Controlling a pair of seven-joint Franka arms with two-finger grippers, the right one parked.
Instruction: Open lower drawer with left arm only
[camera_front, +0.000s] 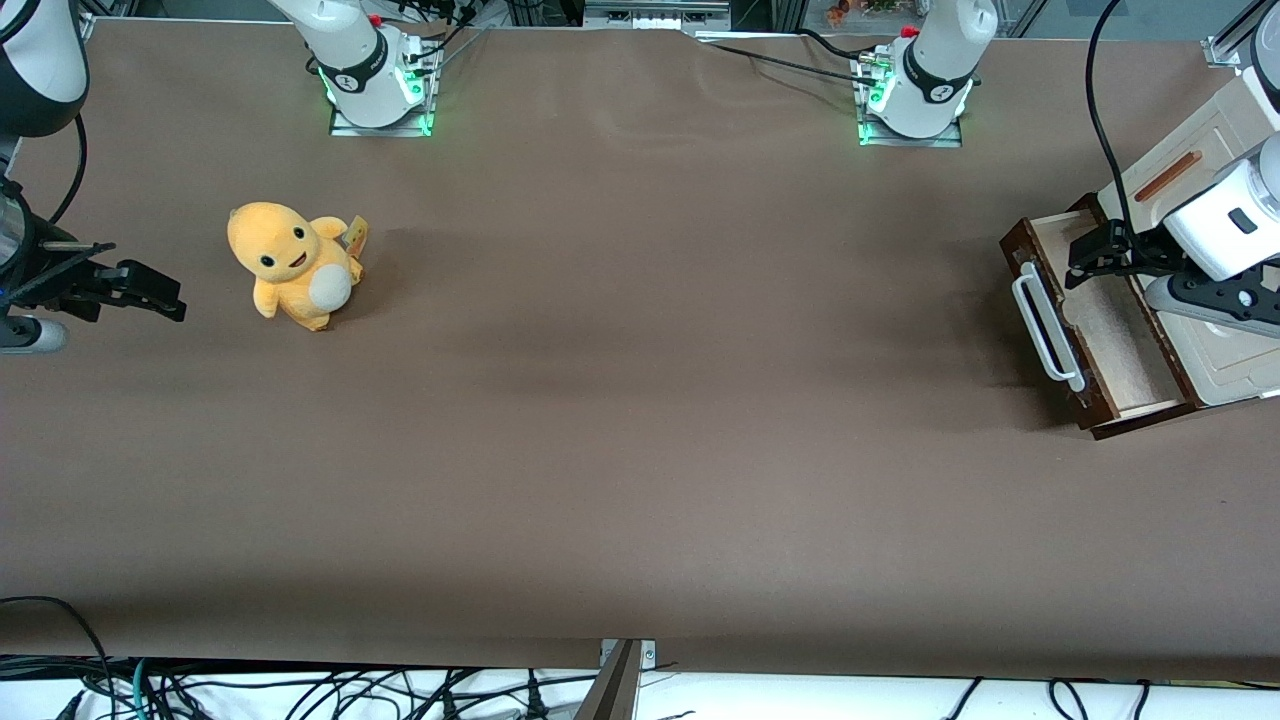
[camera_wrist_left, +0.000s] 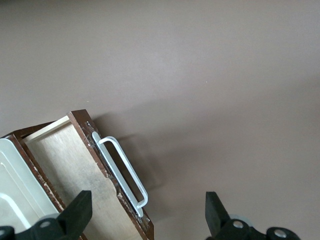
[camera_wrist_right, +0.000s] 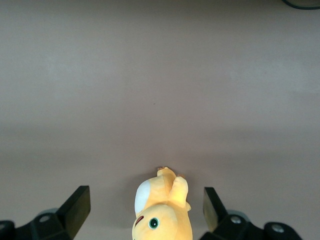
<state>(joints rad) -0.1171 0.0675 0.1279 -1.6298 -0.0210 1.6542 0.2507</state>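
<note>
1. Brown-fronted, one lower drawer stood pulled out at the working arm's end of the table, pale inside showing.
2. I counted one white handle, its long axis running along the drawer front, facing the parked arm's end.
3. My gripper hung above the drawer, jaws spread, holding nothing.
4. One plush sat toward the parked arm's end.

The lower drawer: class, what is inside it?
The lower drawer shows only its bare pale floor; the open gripper above and the cabinet cover part of it.
</note>
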